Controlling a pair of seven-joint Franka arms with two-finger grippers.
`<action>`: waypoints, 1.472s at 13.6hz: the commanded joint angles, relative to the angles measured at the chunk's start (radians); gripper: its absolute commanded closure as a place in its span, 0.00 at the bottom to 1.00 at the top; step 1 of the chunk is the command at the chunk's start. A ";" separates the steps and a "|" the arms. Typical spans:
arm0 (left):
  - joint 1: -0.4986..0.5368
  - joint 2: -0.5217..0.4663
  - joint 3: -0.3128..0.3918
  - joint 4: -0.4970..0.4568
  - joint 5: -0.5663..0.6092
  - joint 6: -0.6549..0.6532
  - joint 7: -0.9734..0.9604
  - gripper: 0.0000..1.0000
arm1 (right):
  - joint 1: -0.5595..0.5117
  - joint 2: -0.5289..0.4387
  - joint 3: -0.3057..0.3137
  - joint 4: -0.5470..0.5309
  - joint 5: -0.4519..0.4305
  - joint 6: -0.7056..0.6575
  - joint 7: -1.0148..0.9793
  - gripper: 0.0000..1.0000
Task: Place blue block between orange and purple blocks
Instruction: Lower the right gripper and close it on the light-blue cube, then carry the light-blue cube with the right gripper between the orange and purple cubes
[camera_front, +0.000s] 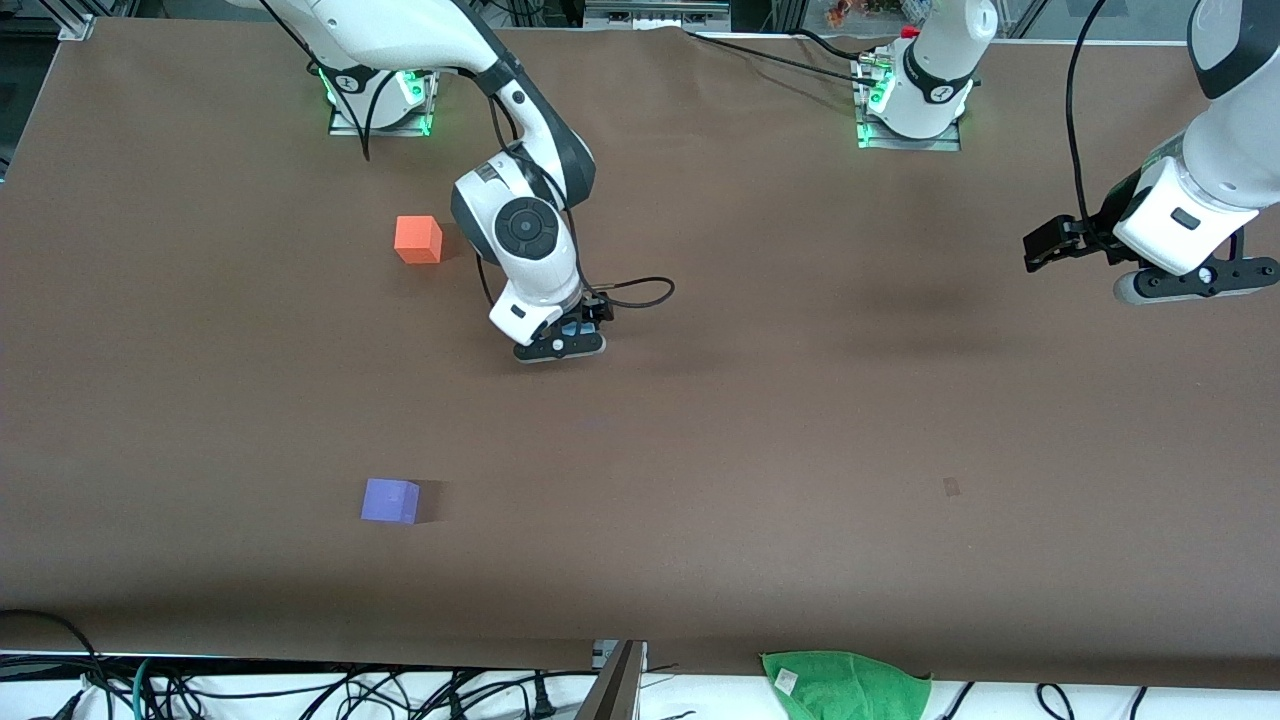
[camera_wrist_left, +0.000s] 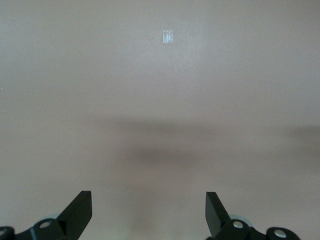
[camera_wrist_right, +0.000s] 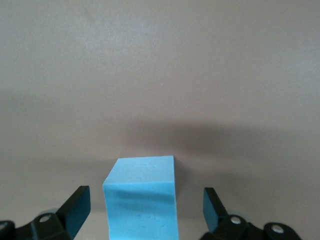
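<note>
Looking from the front: right pincer (camera_front: 572, 335) sits low over mid-bench (camera_front: 800, 420), a sliver of blue block (camera_front: 574, 329) showing between its fingers. Orange block (camera_front: 418, 240) lies near the right arm's base; purple block (camera_front: 390, 501) is nearer the camera, well apart from it. Left pincer (camera_front: 1150, 275) hangs over the left arm's end of the bench, arm waiting.

Left wrist: fingers (camera_wrist_left: 80, 212) spread apart, nothing between, just bare bench w/ a small pale mark (camera_wrist_left: 167, 36).

Right wrist: fingers (camera_wrist_right: 75, 210) apart, straddling the blue block (camera_wrist_right: 142, 197), gaps on both sides, no contact.
</note>
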 joint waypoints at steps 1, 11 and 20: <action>0.011 0.012 -0.007 0.012 -0.017 0.006 0.025 0.00 | 0.017 -0.026 0.001 -0.046 0.013 0.025 0.021 0.00; 0.011 0.015 -0.007 0.012 -0.017 0.005 0.025 0.00 | 0.023 -0.035 0.001 -0.121 0.013 0.083 0.023 0.02; 0.011 0.013 -0.007 0.012 -0.017 0.005 0.025 0.00 | 0.027 -0.062 -0.013 -0.092 0.013 0.067 0.041 0.67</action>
